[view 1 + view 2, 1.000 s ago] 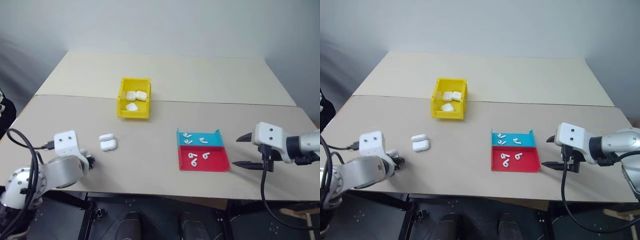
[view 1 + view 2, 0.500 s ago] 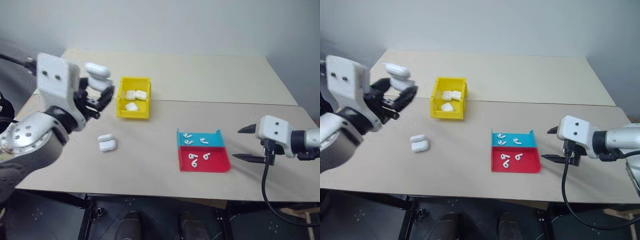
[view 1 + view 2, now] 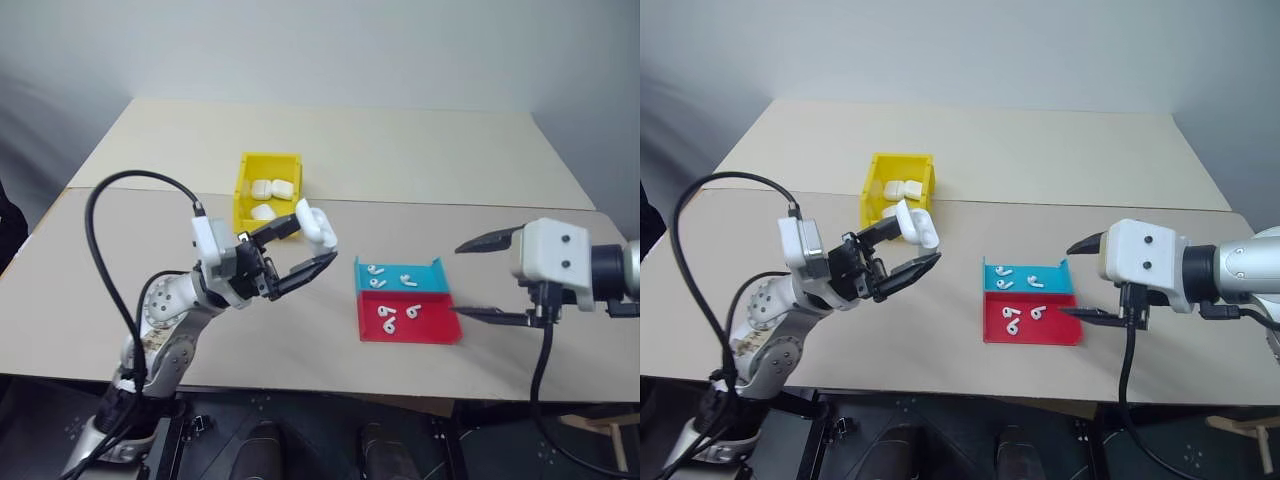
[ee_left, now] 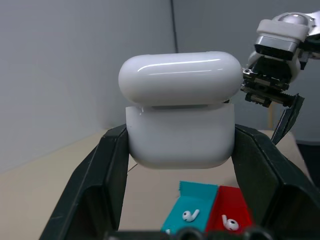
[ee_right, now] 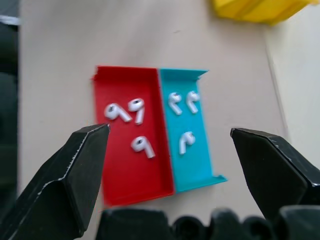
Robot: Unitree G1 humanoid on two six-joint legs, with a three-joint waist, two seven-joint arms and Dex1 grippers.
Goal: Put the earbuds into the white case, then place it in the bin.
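Plain grey wall behind; two beige tabletops point(image 3: 400, 150) butted end to end, seam running across behind the yellow bin point(image 3: 268, 194). Bin at about 11 o'clock from the table's centre, holding several white cases point(image 3: 271, 189). Left gripper point(image 3: 312, 245) raised above the near tabletop, pointing toward 3 o'clock, clamped on a white case point(image 4: 179, 112) with its lid point(image 4: 180, 77) flipped up slightly; black fingers point(image 4: 107, 170) pressed against both sides of the case body. Right gripper point(image 3: 482, 278) hovering at 3 o'clock of the trays, jaws spread wide, nothing between them. Teal tray point(image 5: 197, 150) and red tray point(image 5: 125, 185) touching side by side on the near tabletop, between the two grippers. Three earbuds point(image 5: 182, 107) in the teal tray, three more earbuds point(image 5: 131, 122) in the red tray, all lying loose.
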